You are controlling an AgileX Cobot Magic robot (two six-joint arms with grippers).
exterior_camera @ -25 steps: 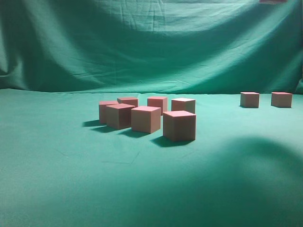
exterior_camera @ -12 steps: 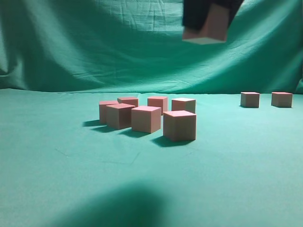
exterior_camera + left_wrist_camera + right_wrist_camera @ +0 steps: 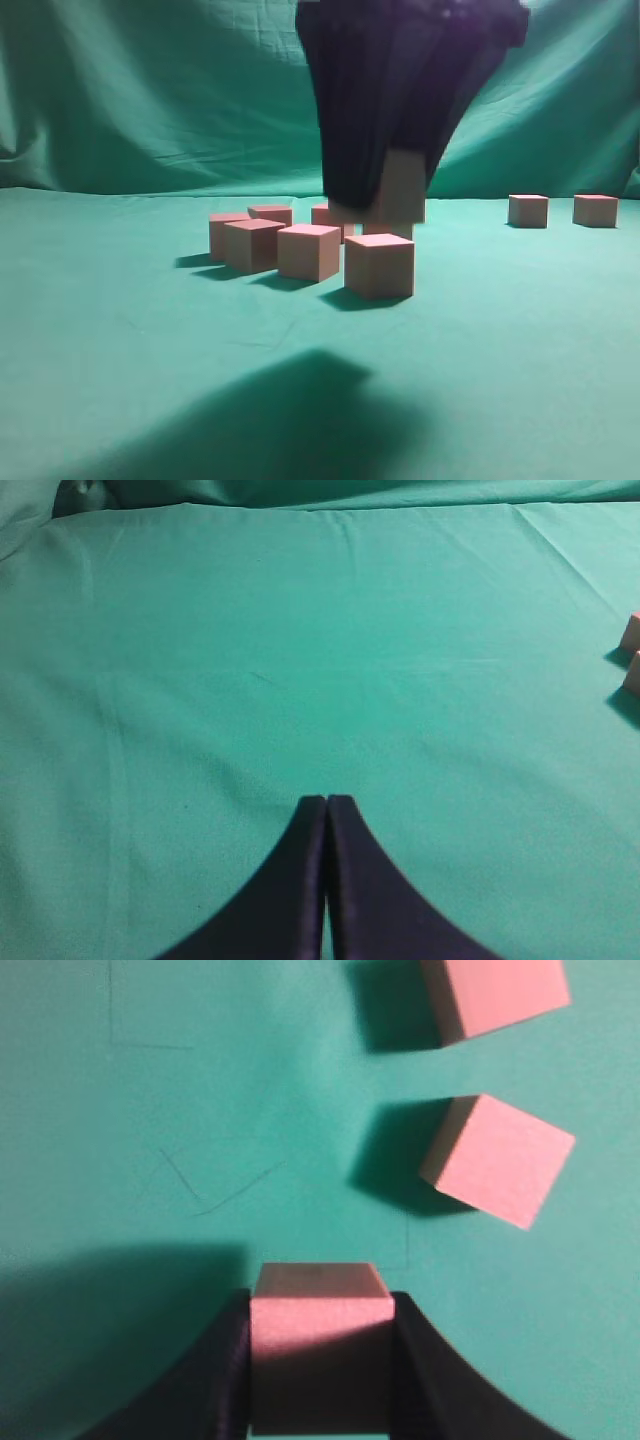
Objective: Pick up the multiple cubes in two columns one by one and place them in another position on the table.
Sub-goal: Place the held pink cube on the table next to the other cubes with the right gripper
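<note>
In the exterior view my right gripper (image 3: 395,212) hangs large and dark just above the cluster of cubes, shut on one pink cube (image 3: 405,185). The right wrist view shows that held cube (image 3: 318,1332) clamped between both fingers of the right gripper (image 3: 320,1305), above bare table (image 3: 150,1210). Two loose cubes (image 3: 500,1160) (image 3: 495,995) lie ahead on the right. Several cubes stand in the middle cluster, the nearest one (image 3: 379,265) in front. My left gripper (image 3: 327,802) is shut and empty over green cloth.
Two more cubes (image 3: 527,210) (image 3: 595,210) stand apart at the far right. Slivers of cubes (image 3: 632,635) show at the right edge of the left wrist view. A wrinkled green backdrop (image 3: 150,100) hangs behind the table (image 3: 120,330). A wide shadow covers the near cloth.
My right gripper came into the exterior view from the top with the cube and dropped down and leftward to just above the cluster. Its shadow on the near cloth grew.
</note>
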